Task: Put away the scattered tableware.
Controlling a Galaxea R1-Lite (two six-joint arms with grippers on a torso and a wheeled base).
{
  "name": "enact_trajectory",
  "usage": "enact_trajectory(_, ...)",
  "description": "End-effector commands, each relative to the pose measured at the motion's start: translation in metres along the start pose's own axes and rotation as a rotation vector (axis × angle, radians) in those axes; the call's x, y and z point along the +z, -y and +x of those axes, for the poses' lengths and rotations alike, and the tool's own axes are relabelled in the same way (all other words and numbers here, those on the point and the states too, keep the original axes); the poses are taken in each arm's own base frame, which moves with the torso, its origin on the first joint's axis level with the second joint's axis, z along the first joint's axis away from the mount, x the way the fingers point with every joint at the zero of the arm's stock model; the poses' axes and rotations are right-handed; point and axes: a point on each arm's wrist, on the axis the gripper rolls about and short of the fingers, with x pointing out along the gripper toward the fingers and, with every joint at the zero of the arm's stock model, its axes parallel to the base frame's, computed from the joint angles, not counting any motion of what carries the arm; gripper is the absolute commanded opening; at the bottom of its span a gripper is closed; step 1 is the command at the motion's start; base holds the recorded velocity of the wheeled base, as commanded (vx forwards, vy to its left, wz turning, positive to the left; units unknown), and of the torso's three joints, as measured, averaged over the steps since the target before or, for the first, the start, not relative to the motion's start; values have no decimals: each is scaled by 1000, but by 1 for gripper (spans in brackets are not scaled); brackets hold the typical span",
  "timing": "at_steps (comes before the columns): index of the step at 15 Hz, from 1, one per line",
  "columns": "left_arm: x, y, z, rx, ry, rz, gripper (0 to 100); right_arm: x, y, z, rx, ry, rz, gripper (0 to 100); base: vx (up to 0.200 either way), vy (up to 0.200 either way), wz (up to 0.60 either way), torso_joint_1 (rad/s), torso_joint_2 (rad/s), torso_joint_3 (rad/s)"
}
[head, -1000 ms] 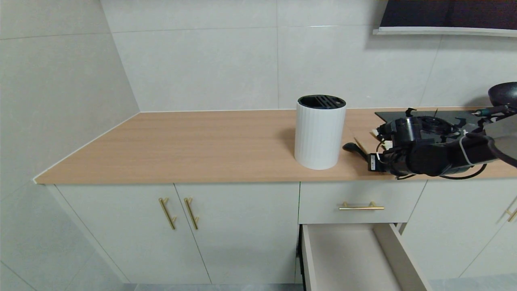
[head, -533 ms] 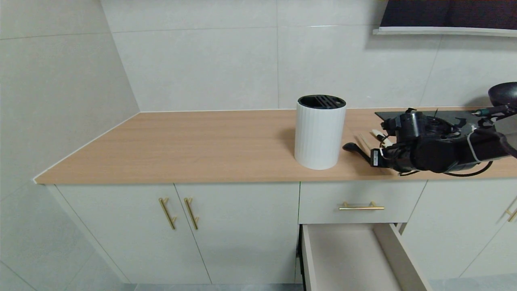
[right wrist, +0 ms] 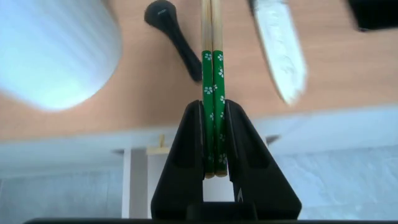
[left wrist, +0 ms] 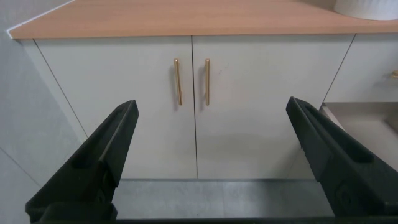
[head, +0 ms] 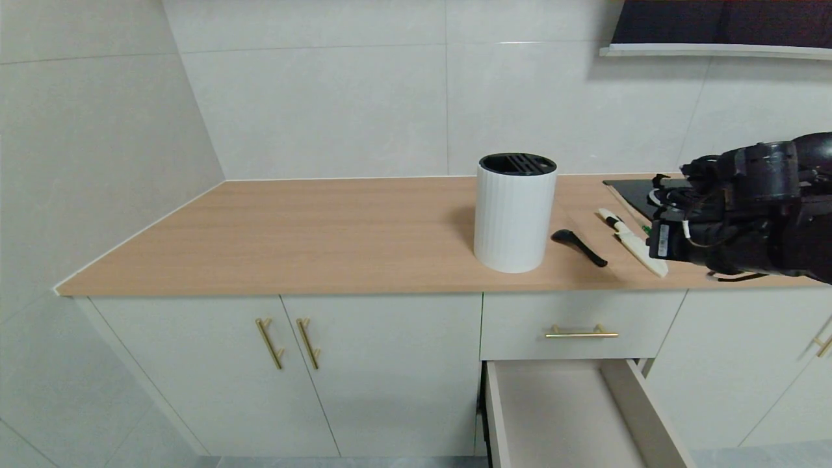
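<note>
R gripper (right wrist: 212,111) rose off counter (head: 325,227) to mid-right of head frame, clamped on chopsticks (right wrist: 211,68) at green ends; prob light, stiff, slippery, so pinch both together.

A long wood-grain worktop (head: 325,227) runs from the far-left corner across to the right. Right of its middle and toward the near edge, a white ribbed cylindrical holder (head: 513,221) with a black slotted top stands upright. Just right of it a black spoon (head: 578,246) lies flat, bowl end nearest the holder and handle angled to the near right. Farther right, apart from the spoon and roughly parallel with it, lies a white knife (head: 634,245), blade toward the near edge. Beyond the knife, at the far right, is a black glass hob (head: 630,190).
</note>
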Motion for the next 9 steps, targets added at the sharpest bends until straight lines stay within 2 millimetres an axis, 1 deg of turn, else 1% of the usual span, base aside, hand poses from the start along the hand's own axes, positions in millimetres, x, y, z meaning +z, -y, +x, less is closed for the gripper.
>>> enact_trajectory(1,0,0,0,2,-1,0,100,-10,12,-60,21,-9,-2,0,0,0,0,0,0,0)
enact_trajectory(2,0,0,0,0,-1,0,100,-14,14,-74,63,-53,-7,0,0,0,0,0,0,0)
enact_trajectory(5,0,0,0,0,-1,0,100,-24,19,-117,270,-192,-14,0,0,0,0,0,0,0)
enact_trajectory(7,0,0,0,0,-1,0,100,-30,21,-130,340,-251,-34,0,0,0,0,0,0,0)
enact_trajectory(9,0,0,0,0,-1,0,100,-35,21,-131,360,-279,-60,0,0,0,0,0,0,0)
